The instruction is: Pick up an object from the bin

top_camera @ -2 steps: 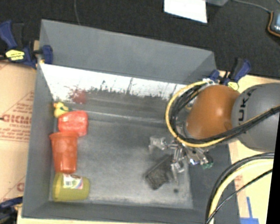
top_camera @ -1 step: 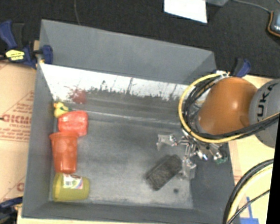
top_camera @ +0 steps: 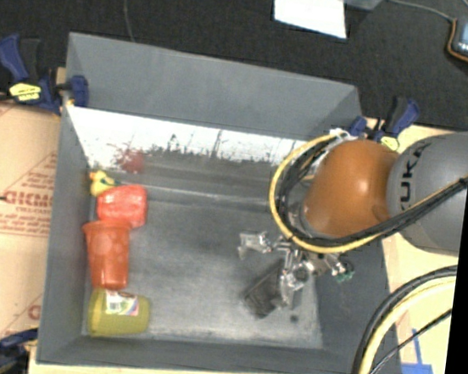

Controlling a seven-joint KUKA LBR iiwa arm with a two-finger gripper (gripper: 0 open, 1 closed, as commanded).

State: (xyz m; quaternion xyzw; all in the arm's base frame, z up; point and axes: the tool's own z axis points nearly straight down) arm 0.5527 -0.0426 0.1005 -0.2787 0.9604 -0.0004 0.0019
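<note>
My gripper (top_camera: 290,277) hangs low over the right part of the bin floor, under the arm's orange cover. A small dark flat object (top_camera: 260,297) lies on the floor right beside it, at its lower left and partly under it. I cannot tell whether the two touch. Far off along the left wall lie a red plastic cup (top_camera: 108,253) on its side and a red lumpy block (top_camera: 122,205) just above it.
A yellow-green jar with a label (top_camera: 118,313) rests in the bin's lower left corner. A small yellow piece (top_camera: 100,181) sits by the left wall above the red block. The arm and its looped cables cover the bin's right side.
</note>
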